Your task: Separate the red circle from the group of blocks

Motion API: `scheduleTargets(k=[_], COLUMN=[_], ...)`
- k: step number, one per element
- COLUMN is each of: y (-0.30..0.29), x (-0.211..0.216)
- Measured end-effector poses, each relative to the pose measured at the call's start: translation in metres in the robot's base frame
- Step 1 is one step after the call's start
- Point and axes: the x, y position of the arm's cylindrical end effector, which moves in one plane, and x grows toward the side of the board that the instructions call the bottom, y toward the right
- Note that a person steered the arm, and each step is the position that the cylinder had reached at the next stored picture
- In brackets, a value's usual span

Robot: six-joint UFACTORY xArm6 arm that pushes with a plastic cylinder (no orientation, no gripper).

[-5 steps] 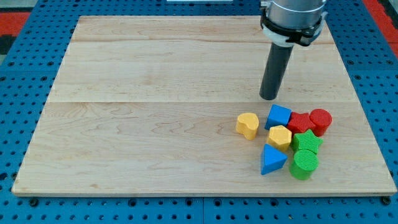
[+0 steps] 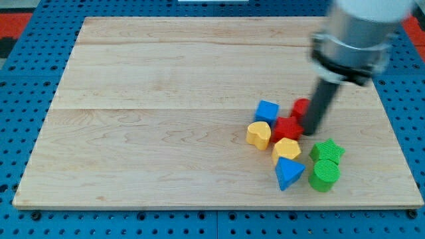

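Currently your tip presses the red circle near the desk's right edge; no claw is fitted, so no grip to report.

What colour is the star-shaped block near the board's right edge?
Green. The star shows clearly in the camera view, just above the green cylinder.

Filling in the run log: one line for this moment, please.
my tip: beside red circle | red circle: touching group | green blocks: right of tip | separation: not done
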Motion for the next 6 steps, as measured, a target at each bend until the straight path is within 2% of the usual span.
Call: scheduleTargets(k=[1, 3, 4, 5, 6], y=[-0.042, 0.018, 0.058, 0.049, 0.013], x=[-0.044, -0.012, -0.019, -0.068, -0.104])
